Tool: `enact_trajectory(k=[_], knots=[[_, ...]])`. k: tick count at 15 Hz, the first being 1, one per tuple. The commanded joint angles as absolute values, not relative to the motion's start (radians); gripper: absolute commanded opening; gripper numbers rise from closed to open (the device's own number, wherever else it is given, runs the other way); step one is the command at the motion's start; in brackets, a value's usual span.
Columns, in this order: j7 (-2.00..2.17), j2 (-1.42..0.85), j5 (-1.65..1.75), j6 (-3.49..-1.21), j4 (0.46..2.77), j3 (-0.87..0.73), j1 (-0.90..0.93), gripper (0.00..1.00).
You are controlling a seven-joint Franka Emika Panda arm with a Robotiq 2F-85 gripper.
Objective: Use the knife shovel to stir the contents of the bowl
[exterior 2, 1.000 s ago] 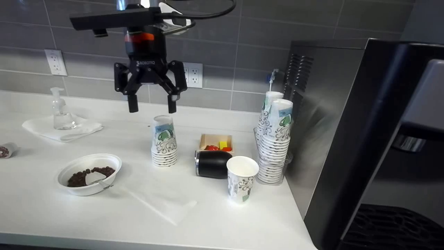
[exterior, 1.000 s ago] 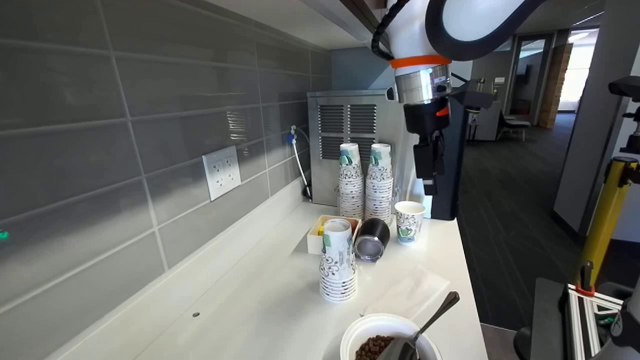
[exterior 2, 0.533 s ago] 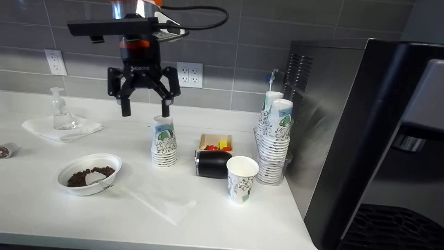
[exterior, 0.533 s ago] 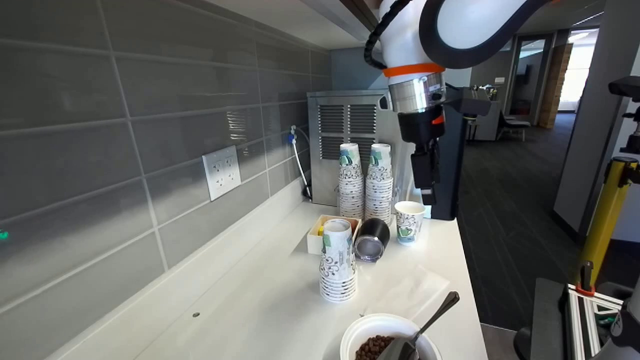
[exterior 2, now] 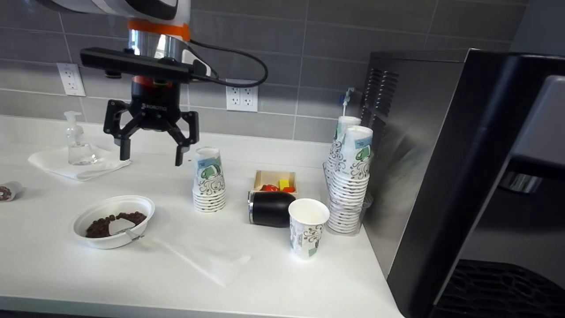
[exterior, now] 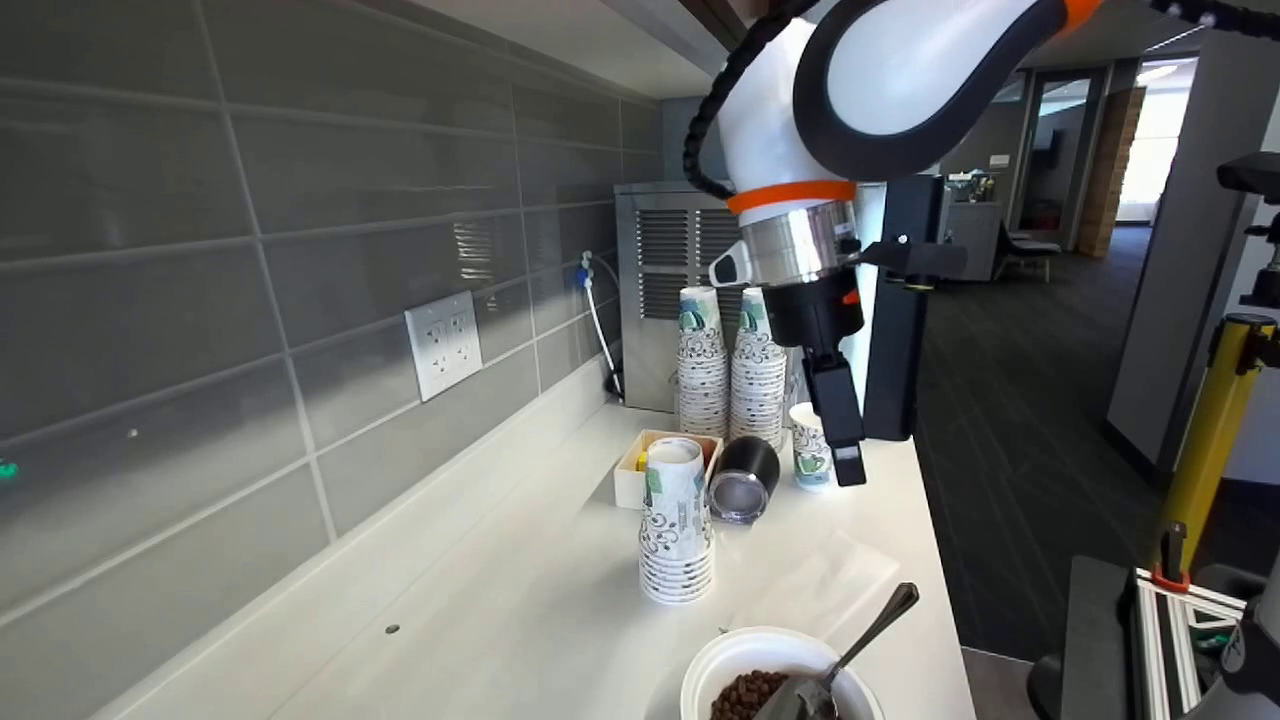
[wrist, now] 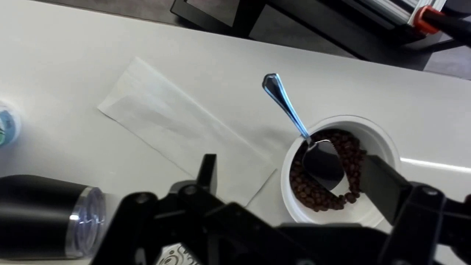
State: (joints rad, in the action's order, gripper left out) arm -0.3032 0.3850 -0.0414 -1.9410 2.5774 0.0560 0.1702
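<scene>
The white bowl [exterior: 765, 648] [exterior 2: 88, 214] [wrist: 381, 143] stands on the counter in both exterior views. It holds the contents [exterior: 745, 693] [exterior 2: 98, 228] [wrist: 312, 197], a dark brown granular mass. The knife shovel [exterior: 872, 637] [exterior 2: 119, 226] [wrist: 323, 165] rests in the bowl, its flat end on the contents and its handle leaning over the rim. My gripper [exterior: 848, 468] [exterior 2: 152, 156] [wrist: 290, 163] is open and empty, in the air well above the counter. In the wrist view its right finger overlaps the bowl's edge; its left finger lies over the napkin.
A paper cup stack [exterior: 677, 510] [exterior 2: 209, 179] stands behind the bowl. A napkin [exterior 2: 207, 256] [wrist: 176, 114] lies beside it. A black tumbler [exterior 2: 271, 209], a single cup [exterior 2: 307, 227], a wooden box [exterior 2: 287, 176], more cup stacks [exterior 2: 351, 176] and a soap bottle [exterior 2: 79, 145] stand around.
My gripper has moved down and closer to the bowl, leftward in both exterior views, and has tilted. Its fingers have stayed open. The bowl and knife shovel have not moved.
</scene>
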Motion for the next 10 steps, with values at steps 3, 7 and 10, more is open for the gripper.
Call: enact_trajectory(k=[3,7,10], knots=[[-0.405,0.266,-0.140,-1.981,2.599,0.040,0.188,1.00],[-0.422,0.176,-0.163,-2.007,2.611,0.042,0.173,1.00],[-0.445,0.117,-0.190,-2.039,2.615,0.043,0.163,1.00]])
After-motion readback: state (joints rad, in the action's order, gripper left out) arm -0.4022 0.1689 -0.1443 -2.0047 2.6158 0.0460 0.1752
